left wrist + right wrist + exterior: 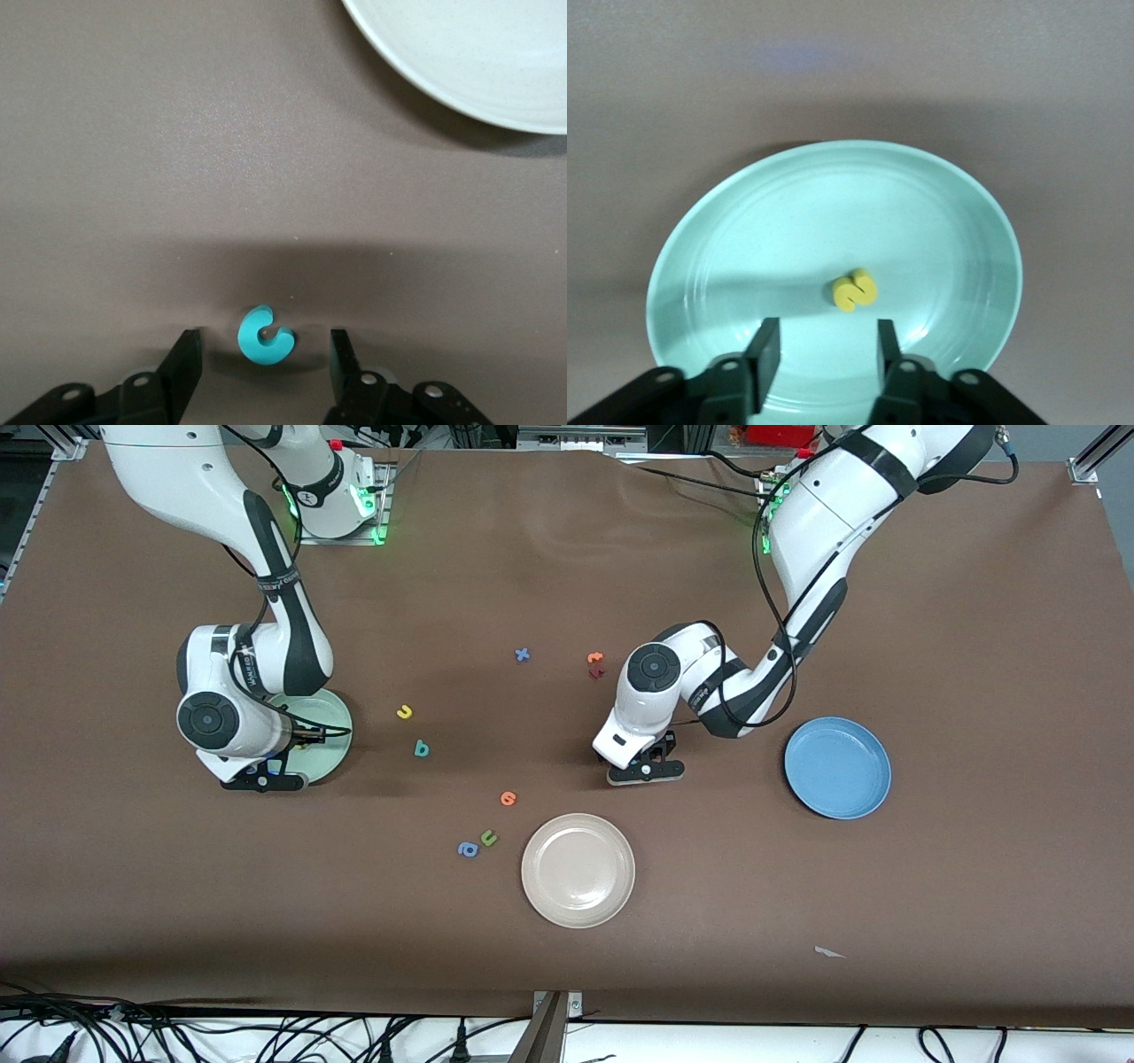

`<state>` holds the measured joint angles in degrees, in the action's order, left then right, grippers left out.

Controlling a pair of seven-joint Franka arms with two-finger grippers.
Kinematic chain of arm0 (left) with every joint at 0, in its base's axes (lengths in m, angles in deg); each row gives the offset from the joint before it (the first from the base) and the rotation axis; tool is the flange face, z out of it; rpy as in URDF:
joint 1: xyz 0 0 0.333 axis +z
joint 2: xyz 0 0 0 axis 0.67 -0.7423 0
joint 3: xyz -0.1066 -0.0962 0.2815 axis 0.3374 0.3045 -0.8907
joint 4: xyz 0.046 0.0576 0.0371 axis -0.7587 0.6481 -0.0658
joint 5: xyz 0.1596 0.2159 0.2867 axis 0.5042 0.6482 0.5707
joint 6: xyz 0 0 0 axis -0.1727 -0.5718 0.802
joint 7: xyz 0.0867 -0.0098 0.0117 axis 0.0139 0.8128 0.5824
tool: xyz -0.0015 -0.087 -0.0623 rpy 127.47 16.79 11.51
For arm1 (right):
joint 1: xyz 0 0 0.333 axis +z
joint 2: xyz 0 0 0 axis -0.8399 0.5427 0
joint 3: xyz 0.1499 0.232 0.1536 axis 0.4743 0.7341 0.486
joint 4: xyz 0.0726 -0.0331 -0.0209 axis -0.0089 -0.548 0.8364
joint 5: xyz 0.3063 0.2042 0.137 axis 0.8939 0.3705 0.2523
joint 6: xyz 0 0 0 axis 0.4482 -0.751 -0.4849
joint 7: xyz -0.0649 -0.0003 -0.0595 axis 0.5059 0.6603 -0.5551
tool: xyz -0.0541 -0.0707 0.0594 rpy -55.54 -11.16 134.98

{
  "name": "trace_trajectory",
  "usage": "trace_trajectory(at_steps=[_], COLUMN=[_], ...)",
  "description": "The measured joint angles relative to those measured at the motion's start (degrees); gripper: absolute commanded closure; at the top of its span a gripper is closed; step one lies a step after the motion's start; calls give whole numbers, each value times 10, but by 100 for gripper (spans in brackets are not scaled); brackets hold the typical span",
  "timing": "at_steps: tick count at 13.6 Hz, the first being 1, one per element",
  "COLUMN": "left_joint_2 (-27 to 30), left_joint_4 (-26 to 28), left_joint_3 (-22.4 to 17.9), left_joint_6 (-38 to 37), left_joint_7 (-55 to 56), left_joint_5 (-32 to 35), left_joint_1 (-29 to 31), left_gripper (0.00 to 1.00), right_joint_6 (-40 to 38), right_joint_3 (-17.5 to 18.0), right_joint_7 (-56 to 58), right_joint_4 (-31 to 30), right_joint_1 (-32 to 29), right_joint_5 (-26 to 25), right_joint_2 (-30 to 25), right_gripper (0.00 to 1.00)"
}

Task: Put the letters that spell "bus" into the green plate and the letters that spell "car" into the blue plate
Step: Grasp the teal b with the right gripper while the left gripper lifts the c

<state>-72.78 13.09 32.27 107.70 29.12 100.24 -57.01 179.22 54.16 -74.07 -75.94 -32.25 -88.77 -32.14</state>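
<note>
- The right gripper (824, 354) is seen low over the green plate (335, 726), at the right arm's end of the table; its fingers (764, 350) are parted and nothing is grasped between them
- A yellow "s" (855, 289) is lying inside the green plate, apart from the fingers – it is released
- The left gripper (263, 363) is placed low at the table, between the blue plate (837, 767) and the middle of the table; its fingers (184, 359) are spread to both sides of a teal "c" (264, 335)
- The teal "c" is lying flat on the table between the fingers and is not touched by them, so it is not yet grasped
- The blue plate is found at the left arm's end of the table, and no letter is seen in it
- A yellow "u" (404, 711) and a teal "b" (422, 749) are lying on the table near the green plate, toward the middle, the "b" being nearer to the front camera
- A beige plate (578, 870) is standing nearer to the front camera than the left gripper
- An orange letter (508, 798), a green "u" (488, 837) and a blue "a" (468, 849) are lying beside the beige plate, toward the right arm's end
- A blue "x" (523, 654) and two small letters, orange (595, 658) and dark red (596, 673), are lying farther from the front camera – which letters these two are cannot be told
</note>
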Motion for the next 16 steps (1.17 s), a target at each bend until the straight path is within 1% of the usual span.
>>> trace_trajectory(at_steps=[1, 3, 5, 6, 7, 8, 10, 11, 12, 14, 16], left_joint_2=[-1, -1, -2, -3, -3, -3, -3, -4, -4, -4, -4], left_joint_4=[0, -1, -2, -2, -2, -3, -4, -5, -5, -5, -5], left_joint_3=[-2, -2, -2, -2, -2, -2, -2, -2, -2, -2, -3], left_joint_6=[0, 0, 0, 0, 0, 0, 0, 0, 0, 5, 8], left_joint_7=[0, 0, 2, 2, 3, 3, 3, 3, 3, 3, 3], left_joint_5=[0, 0, 0, 0, 0, 0, 0, 0, 0, 0, 0], left_joint_1=[-2, -3, -4, -5, -5, -5, -5, -5, -5, -5, -5], left_gripper=[42, 44, 54, 56, 61, 61, 63, 65, 65, 66, 68], right_joint_6=[0, 5, 29, 42, 58, 79, 126, 140, 147, 153, 154], right_joint_3=[1, 7, 20, 24, 26, 27, 28, 28, 28, 26, 25], right_joint_7=[-2, -10, -48, -85, -128, -174, -254, -271, -276, -277, -277], right_joint_4=[0, 2, 6, 8, 9, 9, 9, 9, 9, 9, 9], right_joint_1=[2, 9, 28, 47, 67, 89, 127, 139, 145, 145, 145], right_joint_5=[13, 53, 100, 108, 110, 111, 111, 111, 111, 111, 111], right_joint_2=[-1, -1, -1, 0, 1, 6, 22, 31, 39, 49, 54], right_gripper=[1, 1, 3, 8, 13, 16, 36, 46, 47, 54, 55])
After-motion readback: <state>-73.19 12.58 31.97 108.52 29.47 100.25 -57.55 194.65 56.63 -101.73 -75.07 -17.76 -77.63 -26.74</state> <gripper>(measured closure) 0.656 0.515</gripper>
